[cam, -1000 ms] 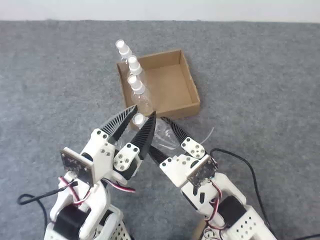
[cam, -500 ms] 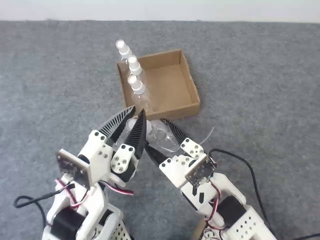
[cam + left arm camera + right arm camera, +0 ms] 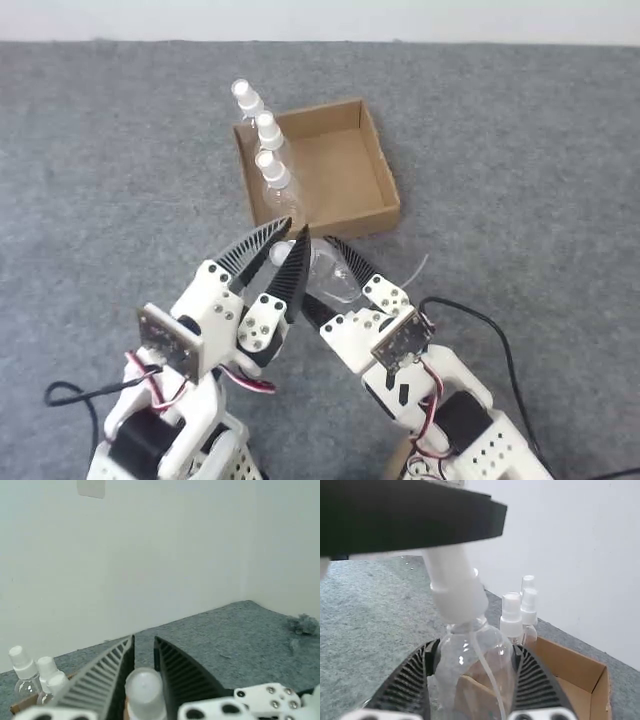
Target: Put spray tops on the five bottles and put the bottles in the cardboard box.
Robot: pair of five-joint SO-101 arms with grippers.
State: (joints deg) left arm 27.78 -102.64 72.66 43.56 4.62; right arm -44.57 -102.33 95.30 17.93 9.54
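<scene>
My right gripper (image 3: 318,270) is shut on a clear bottle (image 3: 328,274), tilted just in front of the cardboard box (image 3: 375,160). In the right wrist view the bottle (image 3: 470,655) sits between both fingers. My left gripper (image 3: 294,230) is shut on a white spray top (image 3: 282,250) right at the bottle's neck. The spray top (image 3: 456,587) hangs over the bottle's mouth, with its thin tube running down inside. In the left wrist view the spray top (image 3: 144,687) is pinched between the ribbed fingers (image 3: 95,685). Three capped bottles (image 3: 270,170) stand in a row along the box's left wall.
Grey carpet (image 3: 520,150) covers the table around the box. A thin clear tube (image 3: 415,268) lies on the carpet right of the right gripper. A black cable (image 3: 480,320) loops beside the right arm's base.
My left gripper closed on the spray top and ended only a little way from where it was. The right arm and its bottle kept still.
</scene>
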